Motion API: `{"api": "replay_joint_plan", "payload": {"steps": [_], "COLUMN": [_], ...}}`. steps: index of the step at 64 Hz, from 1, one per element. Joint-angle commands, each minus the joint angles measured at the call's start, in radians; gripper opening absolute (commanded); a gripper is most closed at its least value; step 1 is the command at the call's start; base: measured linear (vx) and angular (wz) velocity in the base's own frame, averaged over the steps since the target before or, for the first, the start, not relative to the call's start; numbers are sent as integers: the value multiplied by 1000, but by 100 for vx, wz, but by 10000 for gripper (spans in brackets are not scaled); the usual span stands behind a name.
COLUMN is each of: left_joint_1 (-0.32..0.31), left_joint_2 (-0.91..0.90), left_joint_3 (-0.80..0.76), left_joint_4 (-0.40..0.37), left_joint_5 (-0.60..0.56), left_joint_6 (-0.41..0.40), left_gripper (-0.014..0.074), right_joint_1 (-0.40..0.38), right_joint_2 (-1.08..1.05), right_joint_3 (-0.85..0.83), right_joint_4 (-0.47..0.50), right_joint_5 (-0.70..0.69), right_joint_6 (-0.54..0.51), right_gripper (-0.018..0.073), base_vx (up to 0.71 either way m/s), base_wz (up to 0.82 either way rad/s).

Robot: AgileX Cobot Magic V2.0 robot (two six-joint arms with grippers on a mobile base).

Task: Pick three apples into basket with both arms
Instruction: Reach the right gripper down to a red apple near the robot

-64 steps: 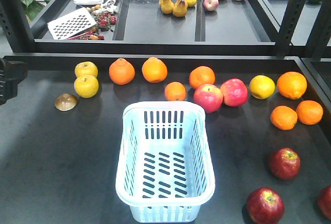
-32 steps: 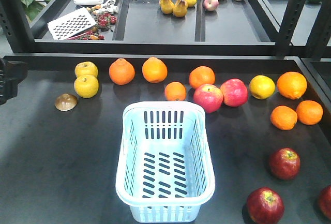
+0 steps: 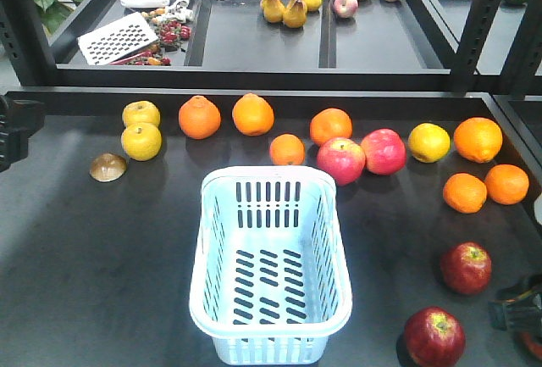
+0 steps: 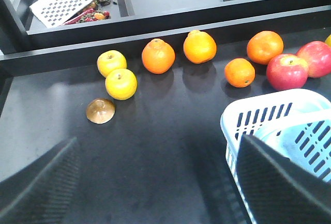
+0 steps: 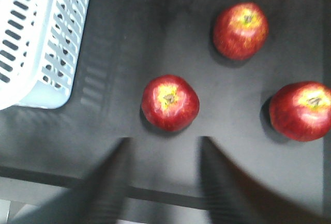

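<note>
I am already under way. The pale blue-white plastic basket with slots (image 3: 267,346) sits in the middle of the dark bench (image 3: 102,257) with no fruit in it.

The three dark red round apples (image 3: 434,336) lie on the bench to its right, apart from each other. My right hand (image 5: 164,149) hangs over them, fingers spread. The nearest apple (image 5: 170,103) is just ahead of the gap.

My left hand (image 4: 158,151) is spread wide too, holding nothing, near the basket.

Next, I think, my right hand must go lower, with one finger on each side of that apple, and squeeze softly so it doesn't roll.
</note>
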Motion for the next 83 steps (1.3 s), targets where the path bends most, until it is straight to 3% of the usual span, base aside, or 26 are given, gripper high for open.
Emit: {"api": "replay_joint_plan", "payload": {"steps": [1, 8, 40, 51, 83], "left_joint_1": [1, 1, 1, 1, 1], "left_joint_2": [-6, -6, -6, -6, -6], "left_joint_3": [-21, -21, -21, -21, -21], "left_joint_4": [19, 19, 19, 19, 19], "left_joint_5": [-61, -61, -61, -61, -61], "left_joint_6": [-11, -11, -11, -11, -11], "left_gripper": [590, 590, 590, 590, 590], "right_joint_1": [1, 1, 1, 1, 1], "right_joint_2": [19, 55, 449, 568, 911], "right_joint_3": [-34, -34, -34, -35, -35], "right_joint_4": [0, 0, 14, 70, 92], "right_joint_5": [-42, -43, -150, -231, -483], "right_joint_6": [-8, -15, -39, -75, -75], "right_gripper": [582, 730, 678, 670, 641], "base_vx": [0, 0, 0, 0, 0], "base_wz": [0, 0, 0, 0, 0]}}
